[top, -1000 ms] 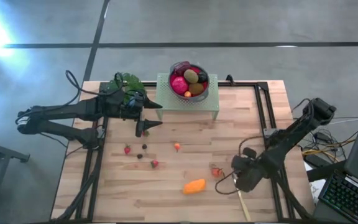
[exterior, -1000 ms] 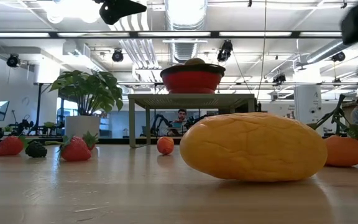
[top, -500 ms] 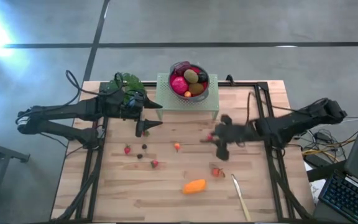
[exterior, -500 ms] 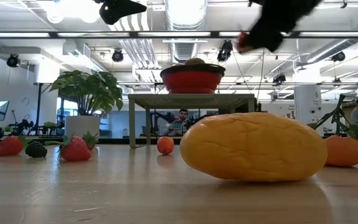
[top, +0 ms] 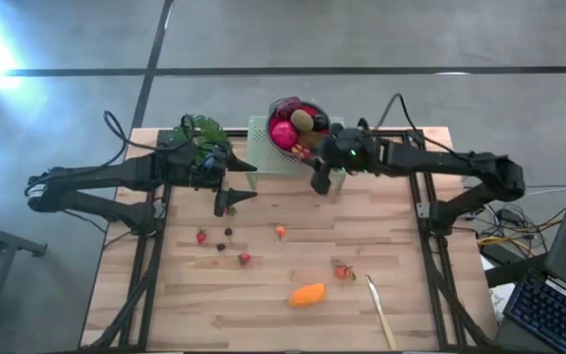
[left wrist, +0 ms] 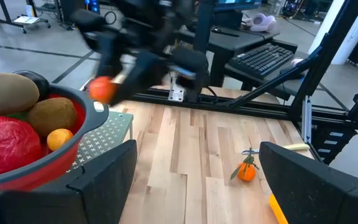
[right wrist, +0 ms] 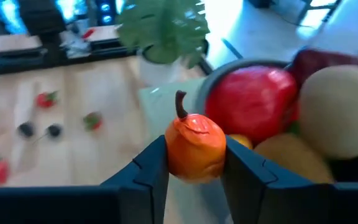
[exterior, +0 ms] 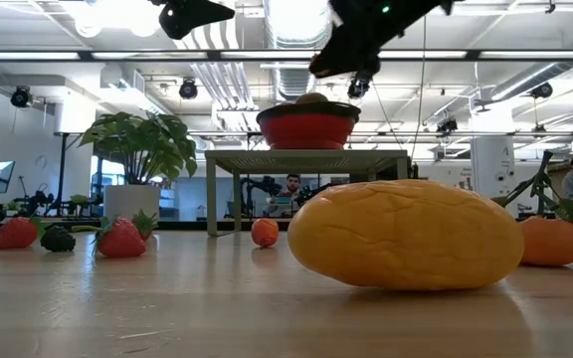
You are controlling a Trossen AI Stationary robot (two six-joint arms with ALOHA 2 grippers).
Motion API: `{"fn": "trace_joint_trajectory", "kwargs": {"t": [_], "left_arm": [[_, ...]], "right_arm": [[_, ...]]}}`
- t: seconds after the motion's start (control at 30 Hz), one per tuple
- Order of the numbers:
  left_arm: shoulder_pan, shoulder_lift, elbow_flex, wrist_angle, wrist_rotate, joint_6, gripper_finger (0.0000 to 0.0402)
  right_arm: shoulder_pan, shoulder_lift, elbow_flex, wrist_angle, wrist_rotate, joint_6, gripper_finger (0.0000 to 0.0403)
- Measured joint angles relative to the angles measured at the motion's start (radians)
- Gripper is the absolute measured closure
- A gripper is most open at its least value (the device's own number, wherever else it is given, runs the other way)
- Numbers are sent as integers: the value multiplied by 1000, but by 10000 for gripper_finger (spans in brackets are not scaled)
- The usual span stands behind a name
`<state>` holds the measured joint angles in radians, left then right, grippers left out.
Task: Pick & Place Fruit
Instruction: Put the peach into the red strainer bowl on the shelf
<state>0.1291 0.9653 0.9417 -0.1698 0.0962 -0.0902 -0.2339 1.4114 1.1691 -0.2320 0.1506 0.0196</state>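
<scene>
The right end effector, clamped on a small orange fruit, has swung up from the table to the bowl (release looks next). The left end effector hovers, fingers apart.

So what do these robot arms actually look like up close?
Both are dark, slim, jointed arms with black cables looped alongside. The left gripper ends in two pointed black fingers; in its own wrist view they look broad and matte. The right gripper has angular dark fingers, and a small green light glows on that arm's wrist.
</scene>
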Motion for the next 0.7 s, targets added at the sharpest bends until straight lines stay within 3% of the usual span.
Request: {"fn": "trace_joint_trajectory", "kwargs": {"t": [0.4,0.7], "left_arm": [[0,0,0,0,0,0,57],[0,0,0,0,0,0,57]], "right_arm": [[-98,217,152,-54,-2,2,255],[-107,234,185,-76,12,-28,241]]}}
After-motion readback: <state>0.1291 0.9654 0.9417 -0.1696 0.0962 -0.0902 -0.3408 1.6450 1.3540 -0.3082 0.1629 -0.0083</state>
